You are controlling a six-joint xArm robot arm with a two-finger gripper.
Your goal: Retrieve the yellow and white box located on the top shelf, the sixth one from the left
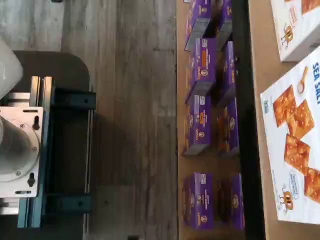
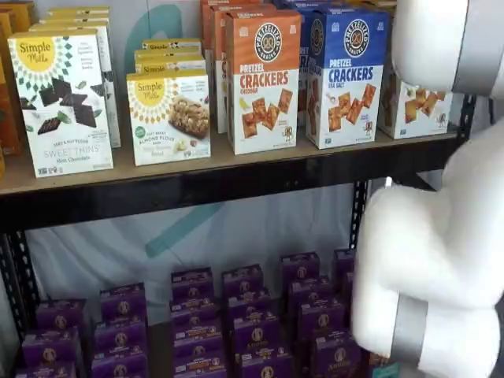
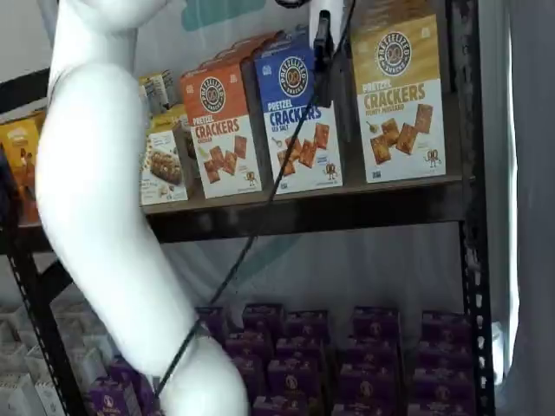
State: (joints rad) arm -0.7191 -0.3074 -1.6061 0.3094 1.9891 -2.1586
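Note:
The yellow and white box (image 3: 401, 95) stands at the right end of the top shelf (image 3: 347, 212); it has a yellow top, a round dark logo and brown crackers on white. In a shelf view only its white lower part (image 2: 413, 106) shows, behind the white arm (image 2: 433, 260). My gripper (image 3: 323, 35) hangs from the view's top edge, a black finger with a cable beside it. It is in front of the blue carton (image 3: 299, 121), just left of the yellow box's top. No gap or grasp shows. The wrist view shows no fingers.
An orange Pretzel Crackers carton (image 2: 264, 79) and Simple Mills boxes (image 2: 63, 102) fill the shelf's left part. Small purple boxes (image 2: 236, 315) cover the lower level. The wrist view shows the dark mount with teal brackets (image 1: 55, 155), the wood floor and a sea salt carton face (image 1: 295, 135).

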